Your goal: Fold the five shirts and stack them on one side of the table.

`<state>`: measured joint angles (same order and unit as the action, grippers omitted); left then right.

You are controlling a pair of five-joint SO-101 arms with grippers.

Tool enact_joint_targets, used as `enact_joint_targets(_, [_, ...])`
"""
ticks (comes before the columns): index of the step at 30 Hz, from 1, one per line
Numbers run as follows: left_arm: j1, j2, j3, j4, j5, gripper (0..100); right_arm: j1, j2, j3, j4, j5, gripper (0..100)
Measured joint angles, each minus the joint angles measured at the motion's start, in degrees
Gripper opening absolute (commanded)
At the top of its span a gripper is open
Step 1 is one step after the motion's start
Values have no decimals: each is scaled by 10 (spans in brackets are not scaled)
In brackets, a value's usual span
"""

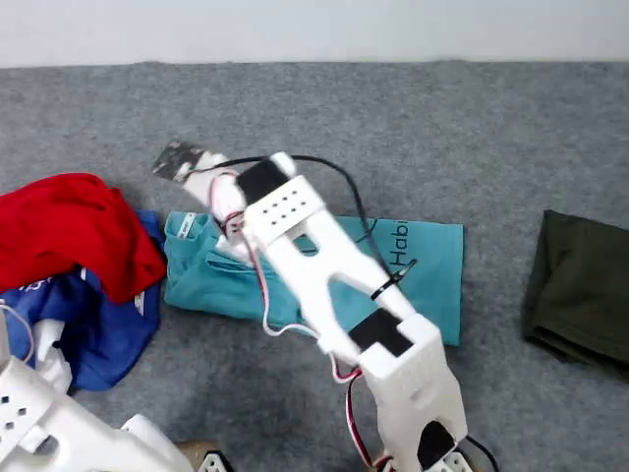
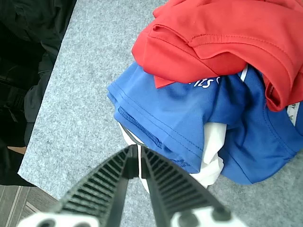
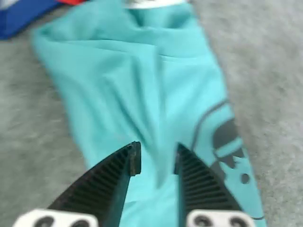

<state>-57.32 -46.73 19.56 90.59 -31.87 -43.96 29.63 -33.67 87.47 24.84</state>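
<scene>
**Layout.** The worktop [image 1: 393, 128] is grey felt, and all five shirts are accounted for.
- The dark green shirt [image 1: 580, 290] lies folded at the right edge.
- The teal shirt [image 1: 432, 265] lies mid-worktop as a long band, rumpled at its left end.
- The red shirt [image 1: 69, 231] is heaped on the blue shirt [image 1: 98, 334] near the left edge. A white shirt [image 2: 210, 165] lies under both.

**Hands.**
- The right hand [image 3: 156, 150] hangs over the rumpled left end of the teal shirt. Its jaws are part-way open with fabric below the gap, and nothing is gripped.
- The left hand [image 2: 137, 152] hangs towards the near-side left corner, above the hem of the blue shirt. Its jaws are closed to a thin slit, and no cloth can be seen held.

**Risks, as judged.**
1. The teal band carries loose creases. A pinch taken here may catch one layer only, and the fold would then open or skew on lifting.
2. The teal shirt's left end lies against the red and blue heap. A drag towards that side may pull those shirts along or bury the end.
3. The right arm's loose wiring [image 1: 265, 320] hangs against the teal shirt and may snag and shift it.
4. The heap is unsorted, so a pull on the blue hem may roll the red shirt towards the left edge and off it.
</scene>
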Motion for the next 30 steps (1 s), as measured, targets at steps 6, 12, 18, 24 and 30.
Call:
enact_joint_targets(6, [0, 0, 0, 0, 0, 15, -58, 26, -4, 31, -2, 17])
enact_joint_targets(12, [0, 0, 0, 0, 0, 15, -9, 120, -4, -59, 6, 17])
enact_joint_targets(18, [0, 0, 0, 0, 0, 15, 55, 144, -28, -83, 38, 17])
enact_joint_targets(24, [0, 0, 0, 0, 0, 15, 47, 139, -75, 10, 39, 8])
enact_joint_targets(30, [0, 0, 0, 0, 0, 15, 72, 83, -80, 127, -10, 9])
